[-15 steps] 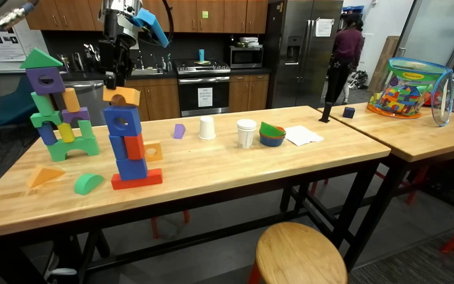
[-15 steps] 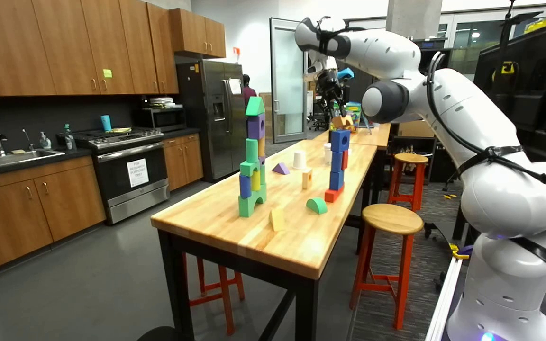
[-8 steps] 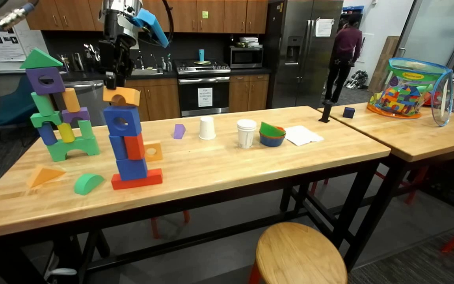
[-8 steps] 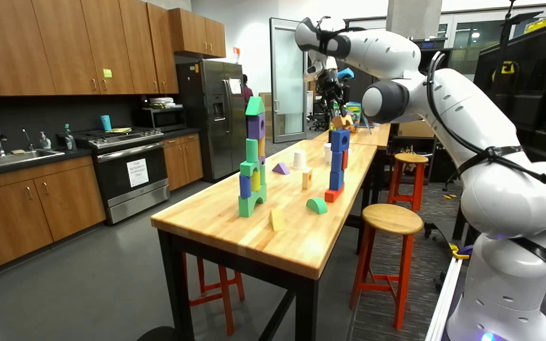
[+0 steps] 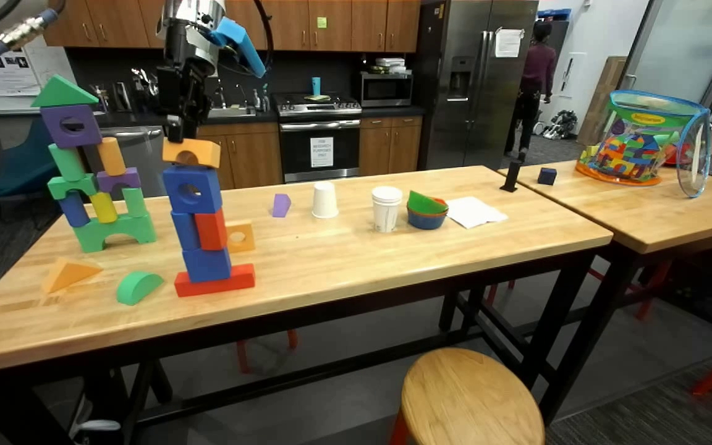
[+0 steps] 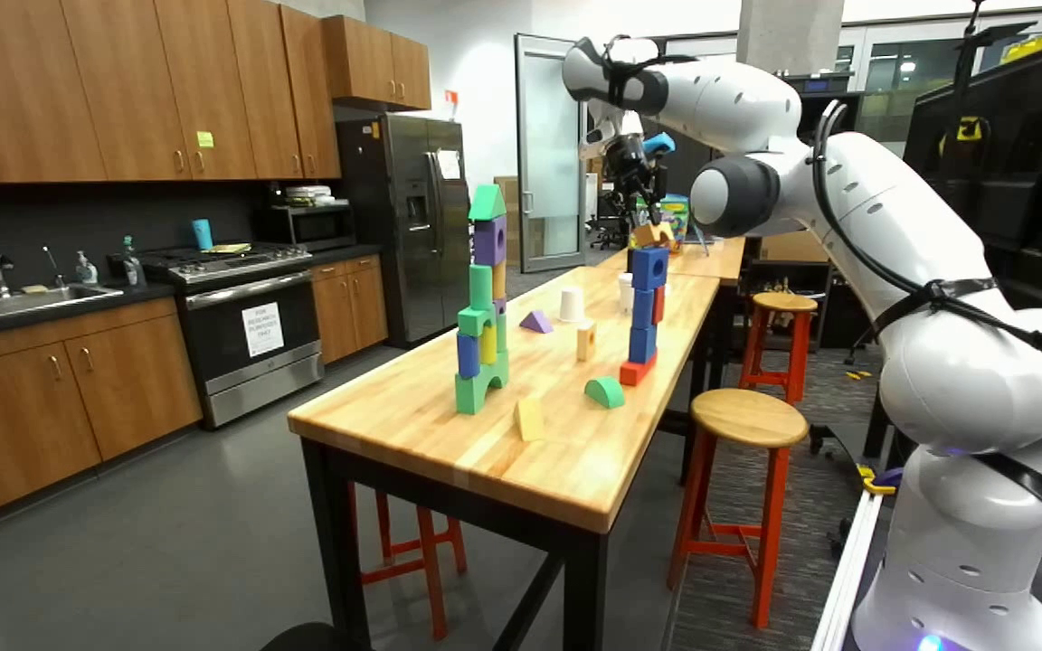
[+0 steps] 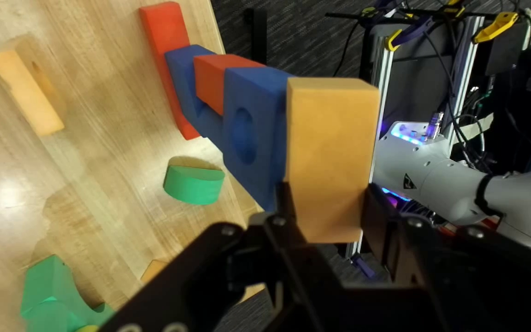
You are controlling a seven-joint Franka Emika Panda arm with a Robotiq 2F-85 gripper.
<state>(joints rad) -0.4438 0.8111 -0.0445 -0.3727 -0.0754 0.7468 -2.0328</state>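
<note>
Fingers (image 7: 380, 214) clamped on flat sides of orange arch block (image 7: 332, 138), best hold for likely light, squeezable foam; blue holed block (image 7: 265, 127) just below them.

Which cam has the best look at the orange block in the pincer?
Wrist view: the orange block is largest there, with the pincer gripping its sides. Both exterior views show it smaller, above the holed blue block; in an exterior view its arched shape shows, which the wrist view misses.
</note>
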